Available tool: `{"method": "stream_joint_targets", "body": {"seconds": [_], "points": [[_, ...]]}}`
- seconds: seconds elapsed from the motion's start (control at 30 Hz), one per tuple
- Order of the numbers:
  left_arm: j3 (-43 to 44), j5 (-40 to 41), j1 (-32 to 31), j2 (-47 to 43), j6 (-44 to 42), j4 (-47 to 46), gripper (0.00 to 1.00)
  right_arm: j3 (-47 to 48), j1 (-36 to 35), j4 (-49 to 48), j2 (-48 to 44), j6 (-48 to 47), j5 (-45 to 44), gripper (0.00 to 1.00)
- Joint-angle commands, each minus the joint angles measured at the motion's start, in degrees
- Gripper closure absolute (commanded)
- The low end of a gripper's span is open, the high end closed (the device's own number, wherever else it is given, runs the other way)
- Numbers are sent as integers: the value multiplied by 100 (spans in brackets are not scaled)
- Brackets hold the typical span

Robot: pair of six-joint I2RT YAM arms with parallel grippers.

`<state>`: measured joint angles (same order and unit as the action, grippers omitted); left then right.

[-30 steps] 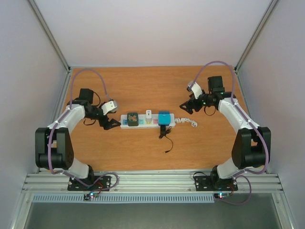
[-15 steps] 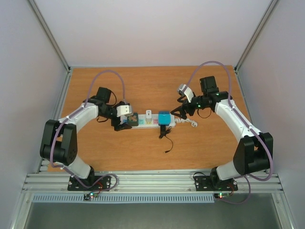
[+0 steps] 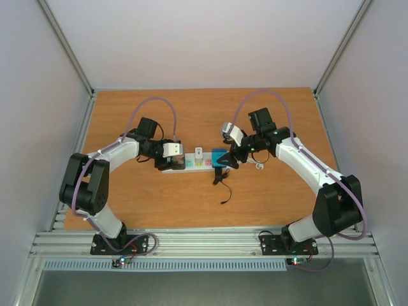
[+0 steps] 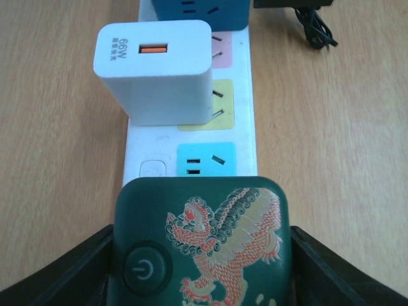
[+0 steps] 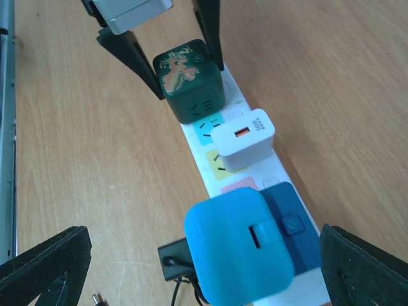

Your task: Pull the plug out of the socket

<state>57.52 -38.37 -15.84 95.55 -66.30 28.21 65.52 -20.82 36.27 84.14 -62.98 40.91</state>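
Observation:
The socket point(image 3: 191, 164) is a long white power strip lying across the middle of the table, with its curly cord point(image 3: 255, 164) at the right end. A dark green cube adapter with a dragon print point(image 4: 203, 245) is plugged in at the left end. My left gripper point(image 4: 203, 268) is closing, with one finger on each side of this cube. A white 66W charger point(image 4: 153, 70) sits mid-strip. A light blue cube plug point(image 5: 239, 245) sits near the right end. My right gripper point(image 5: 204, 274) is wide open just above it, its fingers point(image 5: 44, 268) spread far apart.
A black adapter point(image 5: 175, 261) with a thin black cable point(image 3: 223, 188) hangs off the near side of the blue cube, its cable trailing toward the table front. Bare wooden table point(image 3: 159, 121) lies around the strip, with white walls at the back and sides.
Both arms have swung inward from the table's sides. The left gripper now straddles the green cube, and the right gripper has come over the blue cube.

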Motion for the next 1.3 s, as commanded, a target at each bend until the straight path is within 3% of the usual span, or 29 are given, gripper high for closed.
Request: {"method": "stream_joint_targets", "body": {"seconds": [0.0,0.17,0.4,0.7,0.87,1.27], "points": [[-190,-237,-44,-3,-480,212,38,-38,-329,-405,-23,-81,-294,2],[-323,-676,-42,-198,-829,579,51,18,-715,-556,159,-43,-453,2],[-418,-1009,-45,-368,-919,751,56,-27,-1232,-894,445,147,-875,1],[-727,-1167,108,-851,-477,499,30,10,-1734,-984,922,215,-1516,3],[-680,-1190,224,-800,-680,636,22,185,-1905,-907,1204,71,-1721,4],[-1107,-946,301,-967,-767,254,24,585,-2045,-950,1832,-214,-1925,12]]}}
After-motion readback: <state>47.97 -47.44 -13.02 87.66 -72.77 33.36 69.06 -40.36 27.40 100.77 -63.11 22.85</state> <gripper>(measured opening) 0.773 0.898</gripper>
